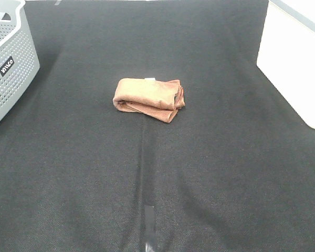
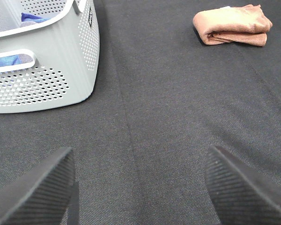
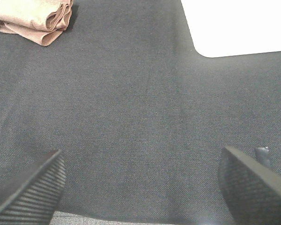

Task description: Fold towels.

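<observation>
The reddish-brown towel (image 1: 149, 98) lies folded into a small thick bundle in the middle of the black table cloth, with a small white tag at its far edge. It also shows in the left wrist view (image 2: 232, 25) and in the right wrist view (image 3: 33, 19). My left gripper (image 2: 140, 187) is open and empty, well above bare cloth, well away from the towel. My right gripper (image 3: 140, 187) is open and empty too, over bare cloth far from the towel. Neither arm shows in the exterior high view.
A grey perforated basket (image 1: 8, 60) stands at the far left; in the left wrist view the basket (image 2: 61, 79) holds something blue. A white tray-like surface (image 1: 296, 63) sits at the far right and shows in the right wrist view (image 3: 239, 26). A tape strip (image 1: 148, 220) marks the cloth near the front.
</observation>
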